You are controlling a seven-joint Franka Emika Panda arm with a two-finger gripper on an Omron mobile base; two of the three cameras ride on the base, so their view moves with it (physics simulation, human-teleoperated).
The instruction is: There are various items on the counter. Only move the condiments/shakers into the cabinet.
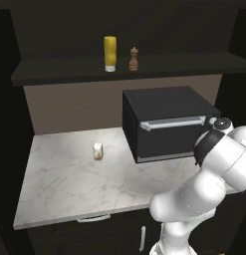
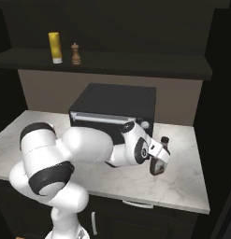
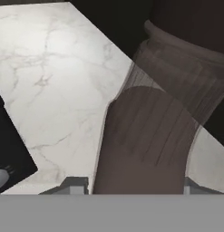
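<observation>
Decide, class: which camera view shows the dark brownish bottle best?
The hand view: the dark brownish bottle sits large and close, its ribbed body between the claw's tips. The right base view shows it small on the counter, partly behind the claw. In the left base view I cannot make it out.

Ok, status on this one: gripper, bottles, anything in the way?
Gripper around the dark bottle on the counter, grip not confirmed. Yellow bottle and pepper shaker on the cabinet shelf. Toaster oven beside the arm.
</observation>
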